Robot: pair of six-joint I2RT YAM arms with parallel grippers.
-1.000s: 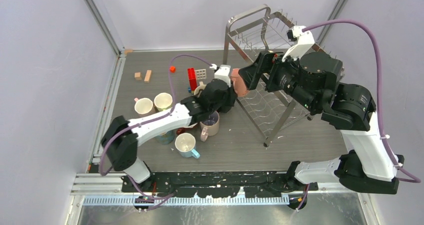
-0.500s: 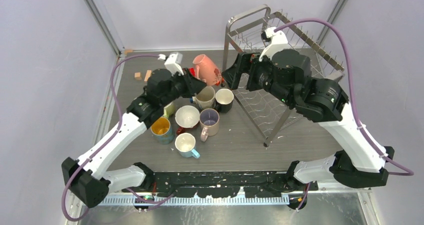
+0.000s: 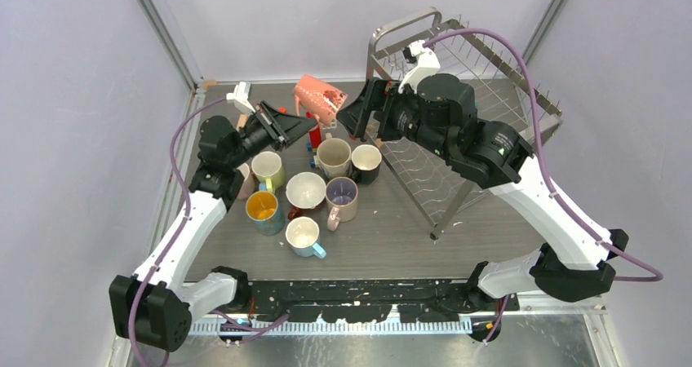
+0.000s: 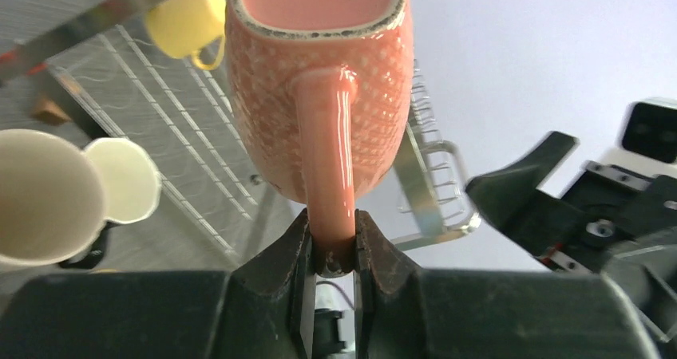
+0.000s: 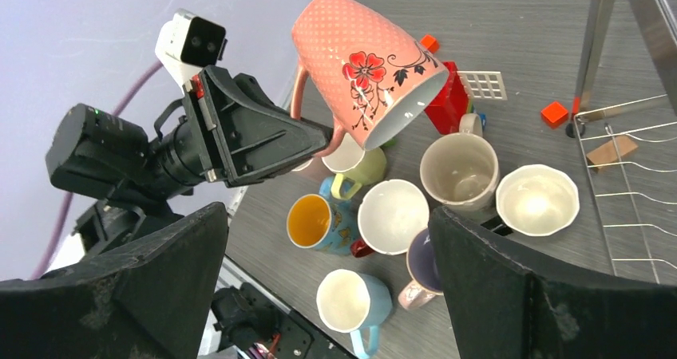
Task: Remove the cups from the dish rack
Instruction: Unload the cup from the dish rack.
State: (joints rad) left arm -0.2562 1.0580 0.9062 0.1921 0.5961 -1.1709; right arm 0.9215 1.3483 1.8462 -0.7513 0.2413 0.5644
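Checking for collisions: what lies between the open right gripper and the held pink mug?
Only air separates right gripper and pink mug, per right wrist view.

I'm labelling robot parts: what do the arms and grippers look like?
The left arm and right arm: white shells, black joints. A purple cable runs along each to a white wrist camera. The left gripper and right gripper are black, with two wedge-shaped fingers.

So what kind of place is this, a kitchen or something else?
Likely a robot test cell: two arms bolted to a grey table, bare lilac walls, a wire dish rack and mugs.
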